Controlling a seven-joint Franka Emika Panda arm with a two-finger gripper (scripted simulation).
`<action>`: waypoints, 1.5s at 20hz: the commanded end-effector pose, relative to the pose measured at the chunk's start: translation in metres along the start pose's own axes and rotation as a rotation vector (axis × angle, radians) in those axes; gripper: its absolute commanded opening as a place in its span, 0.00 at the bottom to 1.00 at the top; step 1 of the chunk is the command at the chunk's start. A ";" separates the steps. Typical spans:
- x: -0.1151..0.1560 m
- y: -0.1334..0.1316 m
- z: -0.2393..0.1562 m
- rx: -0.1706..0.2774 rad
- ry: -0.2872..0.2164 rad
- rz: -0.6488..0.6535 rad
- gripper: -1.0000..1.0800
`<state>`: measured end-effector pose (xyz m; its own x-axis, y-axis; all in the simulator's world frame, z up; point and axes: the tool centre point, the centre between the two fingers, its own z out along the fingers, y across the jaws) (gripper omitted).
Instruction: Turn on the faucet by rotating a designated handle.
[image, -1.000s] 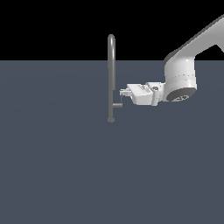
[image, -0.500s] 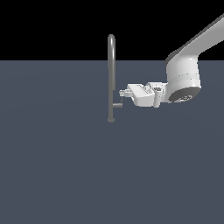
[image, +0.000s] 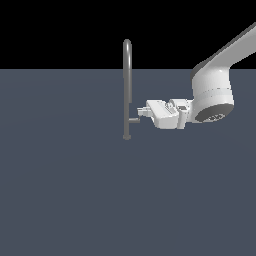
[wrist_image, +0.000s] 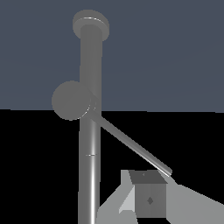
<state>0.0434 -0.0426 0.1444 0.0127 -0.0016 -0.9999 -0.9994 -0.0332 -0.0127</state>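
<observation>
Exterior view: one faucet (image: 127, 75), one handle (image: 134, 119), one claw (image: 142, 113).

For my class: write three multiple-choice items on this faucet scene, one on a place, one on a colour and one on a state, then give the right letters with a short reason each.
1. In the exterior view, on which side of the faucet is the pincer?
A. the exterior view's left
B. the exterior view's right
C. above its arched top

2. What colour is the handle?
A. red
B. blue
C. grey

3. How does the faucet stand?
A. upright on its foot
B. lying flat
C. lifted clear of the floor

Answers:
1 B: the white arm reaches in from the exterior view's right, with the pincer next to the handle stub.
2 C: the stub and thin lever are the same grey as the pipe.
3 A: the pipe rises straight from its small round foot on the floor.
</observation>
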 end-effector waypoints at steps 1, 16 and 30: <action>0.001 0.002 0.000 -0.001 -0.004 0.005 0.00; 0.066 0.021 0.000 -0.005 -0.003 0.010 0.00; 0.089 0.007 0.000 -0.009 0.003 0.006 0.00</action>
<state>0.0404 -0.0433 0.0789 0.0337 0.0019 -0.9994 -0.9981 -0.0523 -0.0338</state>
